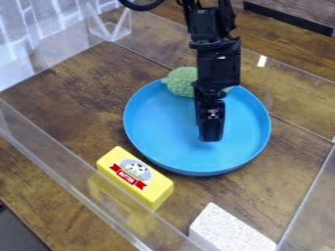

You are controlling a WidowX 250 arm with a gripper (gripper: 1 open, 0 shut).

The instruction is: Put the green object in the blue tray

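Note:
The blue tray (164,142) lies in the middle of the wooden table. The green object (179,80), a bumpy pale green lump, rests at the tray's far rim; I cannot tell whether it is inside the rim or on it. Its right side is hidden behind the black arm. My gripper (210,125) hangs straight down over the tray's centre, in front of and to the right of the green object. It is open, with nothing between its fingers.
A yellow box with a red label (133,176) lies in front of the tray near the left. A white block (233,231) sits at the front right. Clear plastic walls (53,147) fence the table.

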